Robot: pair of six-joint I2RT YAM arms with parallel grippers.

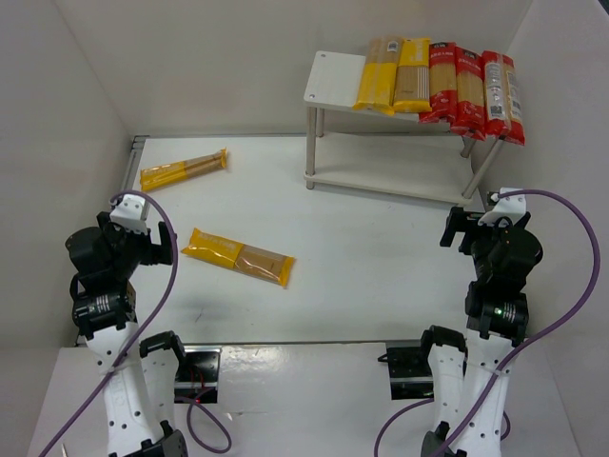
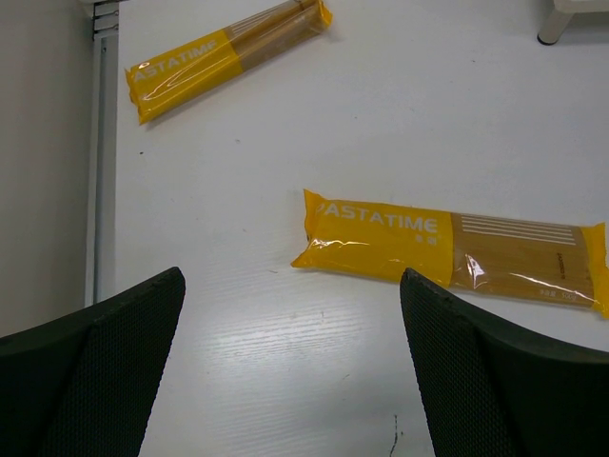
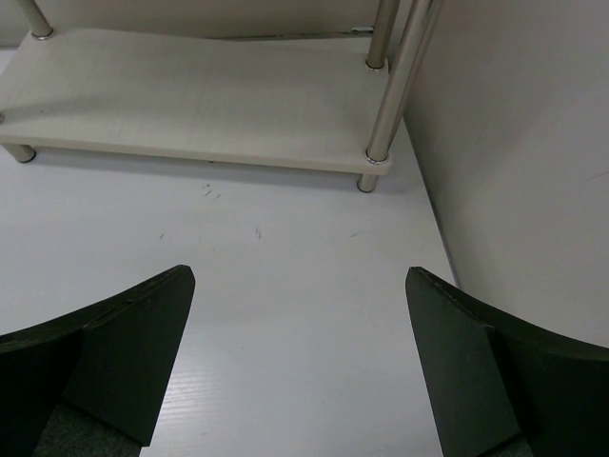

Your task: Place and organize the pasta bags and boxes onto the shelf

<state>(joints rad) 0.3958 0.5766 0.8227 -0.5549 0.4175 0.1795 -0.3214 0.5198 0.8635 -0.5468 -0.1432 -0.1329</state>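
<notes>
Two yellow pasta bags lie on the table. The near bag point(image 1: 238, 257) point(image 2: 457, 248) is just ahead of my left gripper. The far bag point(image 1: 183, 170) point(image 2: 224, 59) lies near the left wall. The white shelf point(image 1: 333, 81) stands at the back right; its top board holds two yellow packs point(image 1: 395, 76) and three red packs point(image 1: 474, 90), side by side. Its lower board point(image 3: 190, 105) is bare. My left gripper point(image 1: 152, 243) point(image 2: 290, 367) is open and empty, raised at the left. My right gripper point(image 1: 461, 228) point(image 3: 300, 367) is open and empty, before the shelf's right leg point(image 3: 385, 95).
White walls close in on the left, back and right; the right wall point(image 3: 533, 143) is close beside my right gripper. A metal rail point(image 2: 100, 162) runs along the table's left edge. Purple cables loop over both arms.
</notes>
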